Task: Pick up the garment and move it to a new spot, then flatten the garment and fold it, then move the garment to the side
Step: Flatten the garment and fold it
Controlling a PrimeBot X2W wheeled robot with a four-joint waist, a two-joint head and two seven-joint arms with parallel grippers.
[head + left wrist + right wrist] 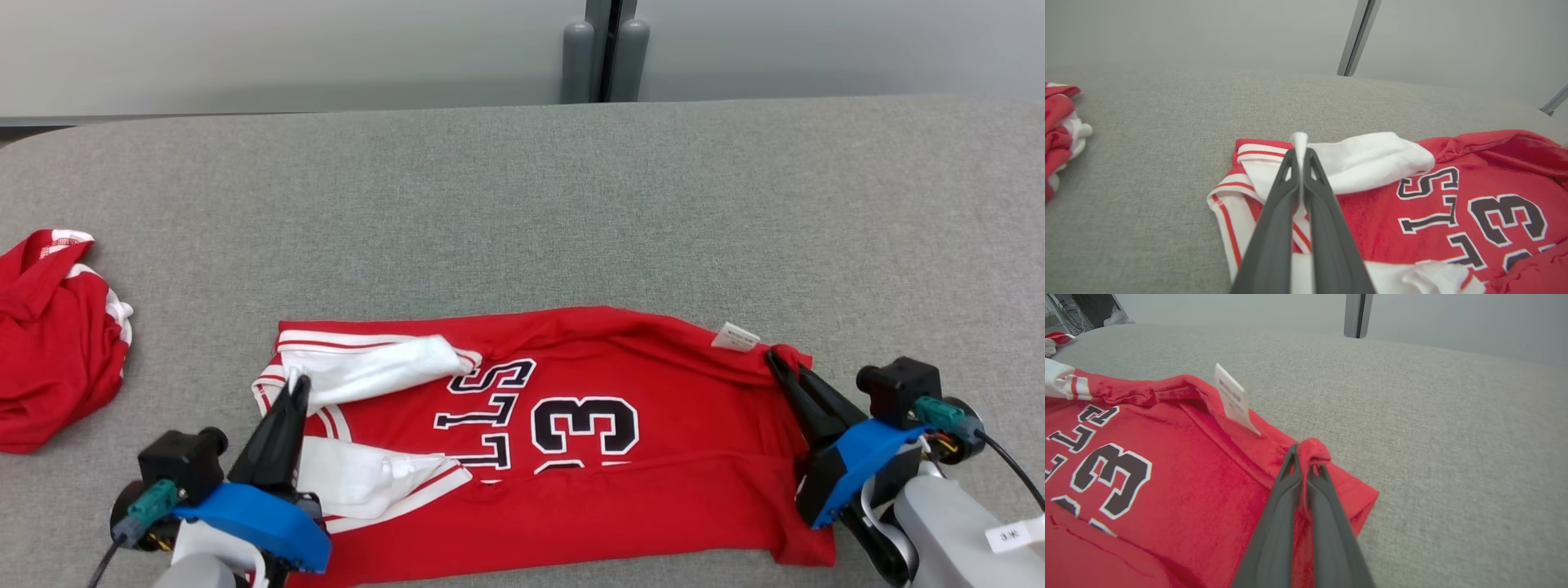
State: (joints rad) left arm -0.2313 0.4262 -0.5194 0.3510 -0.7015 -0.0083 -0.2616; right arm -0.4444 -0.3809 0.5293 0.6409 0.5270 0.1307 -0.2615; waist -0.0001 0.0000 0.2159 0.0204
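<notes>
A grey cloth table (522, 204) stretches ahead of us; the jersey (653, 457) lies at its near edge, long axis left to right between our arms. Our left gripper (297, 385) pinches white trim at one end, our right gripper (774, 356) the red hem corner at the other, fingers closed tight on cloth

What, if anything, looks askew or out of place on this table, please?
The red jersey is not flat: white fabric is bunched on top near the left claw, and a white tag sticks up near the right claw. Both claws are shut on its edges. A second red garment lies crumpled at the far left.
</notes>
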